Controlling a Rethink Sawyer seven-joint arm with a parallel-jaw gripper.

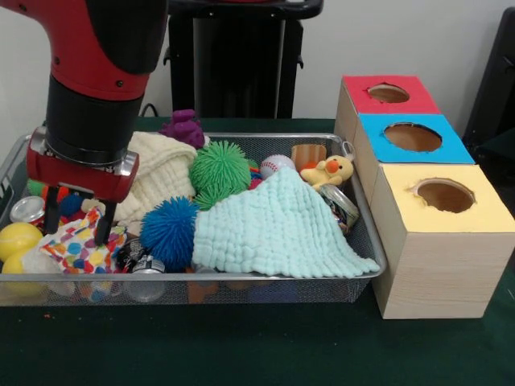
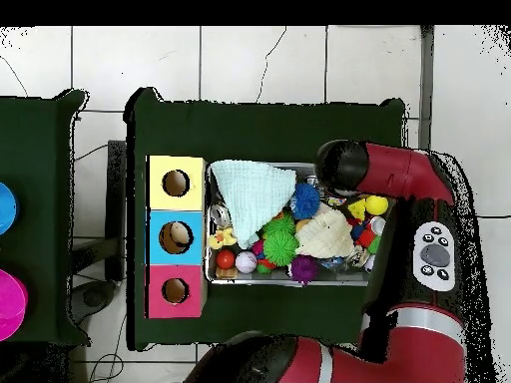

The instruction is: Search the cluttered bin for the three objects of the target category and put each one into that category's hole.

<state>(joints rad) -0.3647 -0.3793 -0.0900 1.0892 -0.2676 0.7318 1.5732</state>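
Observation:
The silver wire-mesh bin (image 1: 241,285) holds a heap of toys and cloths; it also shows in the overhead view (image 2: 289,279). My gripper (image 1: 78,233) hangs at the bin's left end in the front view. It is open, with one finger (image 1: 103,225) on each side of a small white cloth printed with coloured patches (image 1: 80,248), whose top edge rises between them. No other printed cloth shows. The round hole in the yellow box top (image 1: 444,195) is to the right of the bin and also shows in the overhead view (image 2: 176,183).
A mint waffle cloth (image 1: 273,229) drapes over the bin's front right. A cream waffle cloth (image 1: 161,173), a blue spiky ball (image 1: 169,229), a green spiky ball (image 1: 219,169) and yellow balls (image 1: 18,240) crowd the gripper. Blue-topped (image 1: 412,137) and red-topped (image 1: 388,93) boxes stand behind the yellow one.

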